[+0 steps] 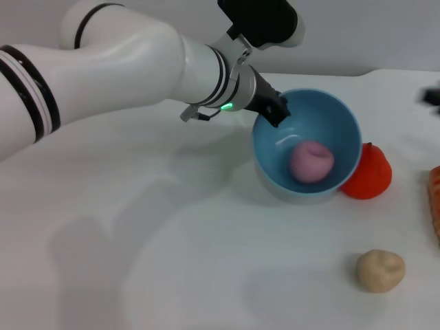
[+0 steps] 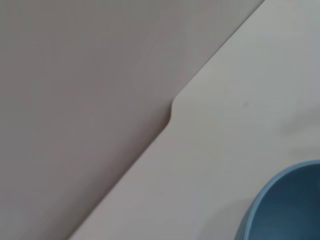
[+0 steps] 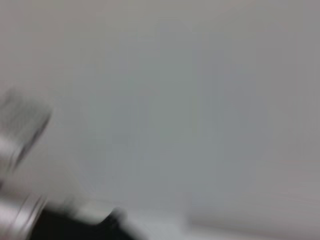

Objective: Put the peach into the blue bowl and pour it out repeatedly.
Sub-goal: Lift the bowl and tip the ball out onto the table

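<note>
At blue bowl [image 1: 347, 148] rim, left gripper [image 1: 277, 112].

blue bowl [image 1: 309, 148]: smooth plastic, faint sheen with a soft highlight on its inner wall
peach [image 1: 311, 161]: matt pink, smooth, looks like moulded toy plastic
orange-red fruit [image 1: 371, 175]: smooth, slightly glossy
potato [image 1: 380, 270]: beige, matt, lumpy surface
table [image 1: 172, 261]: white, smooth, matt
left arm [image 1: 124, 69]: glossy white plastic shell, black bands, metal ring at the wrist
left gripper [image 1: 275, 110]: matt black
</note>
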Controlling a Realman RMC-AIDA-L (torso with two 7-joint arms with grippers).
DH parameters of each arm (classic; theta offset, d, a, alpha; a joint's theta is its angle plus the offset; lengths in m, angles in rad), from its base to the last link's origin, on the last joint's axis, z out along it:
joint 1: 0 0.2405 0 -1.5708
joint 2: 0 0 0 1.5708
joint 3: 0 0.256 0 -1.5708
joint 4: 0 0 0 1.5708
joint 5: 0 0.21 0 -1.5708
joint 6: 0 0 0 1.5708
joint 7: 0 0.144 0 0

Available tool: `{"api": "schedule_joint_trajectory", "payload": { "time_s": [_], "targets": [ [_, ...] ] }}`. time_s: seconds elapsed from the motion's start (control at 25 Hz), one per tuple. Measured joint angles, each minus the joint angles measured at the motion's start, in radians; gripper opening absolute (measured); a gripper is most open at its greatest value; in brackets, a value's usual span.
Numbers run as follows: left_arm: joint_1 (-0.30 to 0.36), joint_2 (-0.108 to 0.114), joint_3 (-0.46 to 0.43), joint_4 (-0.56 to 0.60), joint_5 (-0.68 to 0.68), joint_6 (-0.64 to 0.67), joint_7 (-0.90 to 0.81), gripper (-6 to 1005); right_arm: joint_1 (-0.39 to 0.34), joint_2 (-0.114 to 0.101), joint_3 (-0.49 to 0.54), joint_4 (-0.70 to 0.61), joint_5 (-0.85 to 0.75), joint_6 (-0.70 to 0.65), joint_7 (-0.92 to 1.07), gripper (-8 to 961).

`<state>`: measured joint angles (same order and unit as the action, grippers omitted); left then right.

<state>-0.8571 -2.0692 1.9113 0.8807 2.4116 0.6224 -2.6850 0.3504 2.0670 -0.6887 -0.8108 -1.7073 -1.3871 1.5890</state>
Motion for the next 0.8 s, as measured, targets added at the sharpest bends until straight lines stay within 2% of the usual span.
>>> {"api": "schedule_joint_trajectory", "payload": {
  "time_s": [0.16, 0.28, 0.36, 0.52, 0.8],
  "targets": [
    [-0.012, -0.004, 0.011, 0.006, 0.061, -0.030, 0.000, -1, -0.070, 0.001, 0.160, 0.027, 0.062, -0.027, -0.093, 589],
    [-0.014, -0.004, 0.051, 0.027, 0.085, -0.071, 0.001, -1, -0.095, 0.004, 0.267, 0.144, 0.091, -0.027, -0.236, 589],
    [-0.012, -0.005, 0.083, 0.051, 0.123, -0.099, 0.000, -1, -0.111, 0.005, 0.315, 0.257, 0.160, -0.030, -0.414, 589],
    [-0.010, -0.007, 0.142, 0.082, 0.206, -0.162, 0.000, -1, -0.140, 0.004, 0.355, 0.458, 0.327, -0.031, -0.679, 589],
    [0.050, -0.008, 0.299, 0.165, 0.450, -0.313, 0.035, -1, -0.157, 0.005, 0.370, 0.562, 0.391, -0.023, -0.775, 589]
  ]
}}
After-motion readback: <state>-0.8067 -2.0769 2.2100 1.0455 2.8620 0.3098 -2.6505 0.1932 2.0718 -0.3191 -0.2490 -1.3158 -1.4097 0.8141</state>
